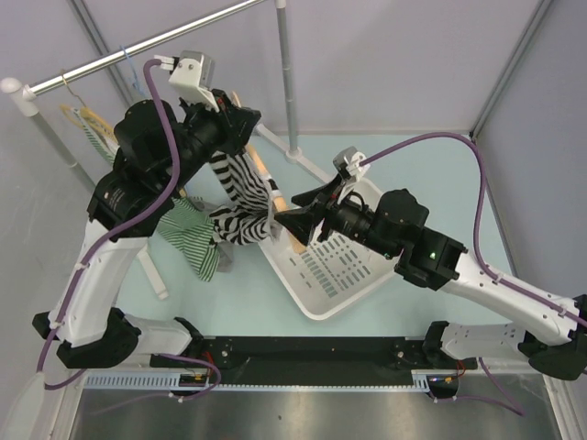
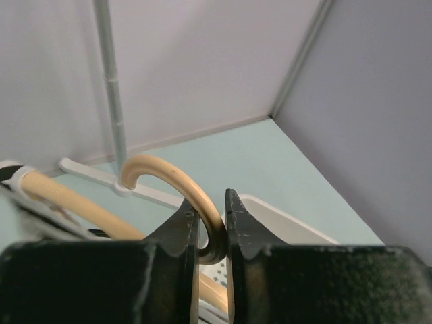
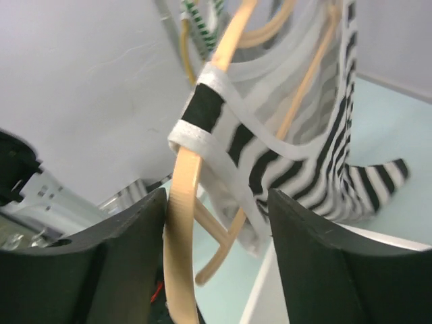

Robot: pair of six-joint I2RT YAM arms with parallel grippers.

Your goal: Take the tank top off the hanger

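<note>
Left end effector (image 2: 210, 206) clamps one hanger (image 2: 177, 174); right end effector (image 3: 217, 202), apart, straddles one tank top (image 3: 364, 182).

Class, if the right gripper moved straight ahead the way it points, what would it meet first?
Probably the wooden hanger between the right gripper's open fingers, then the tank top strap looped over it.

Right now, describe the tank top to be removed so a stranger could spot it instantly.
Start at the white basket mid-table. Just off its left rim, a wooden hanger carries the tank top. Its stripes are black and white; the garment beside it is striped green.
</note>
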